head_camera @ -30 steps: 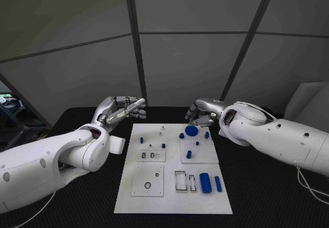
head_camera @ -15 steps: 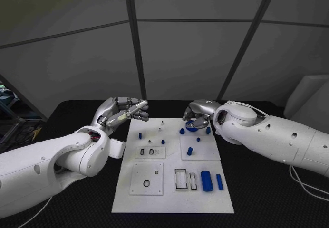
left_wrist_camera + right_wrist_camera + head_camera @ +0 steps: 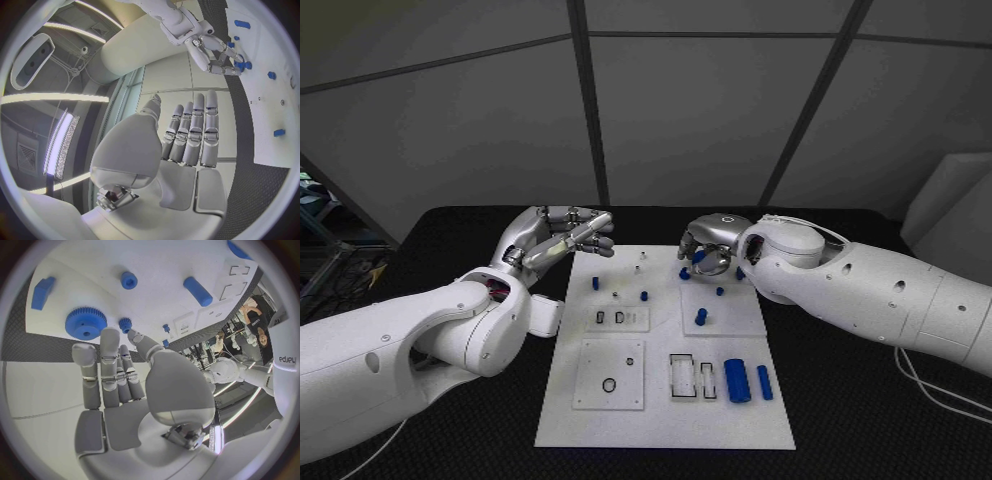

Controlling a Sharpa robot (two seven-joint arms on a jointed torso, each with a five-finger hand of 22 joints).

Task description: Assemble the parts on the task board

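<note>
Step in hand, by my reading: approach to the blue gear (image 3: 85, 323), which lies flat on the task board (image 3: 661, 415) near the board's far edge, toothed rim outward, its axis upright, so it has no long axis along the table (image 3: 877, 400). Right robot hand (image 3: 708, 250): poised over the gear, fingers apart and extended toward it, holding nothing; from the wrist camera the fingertips look just short of the gear, though I cannot tell whether any touch it. Left robot hand (image 3: 563, 236): raised off the board's far left corner, fingers straight and side by side, empty. Long blue cylinder (image 3: 734, 381): lying near the board's right edge, long axis running near to far. Next move, I judge: fingers closing round the gear's rim, then a straight lift.
</note>
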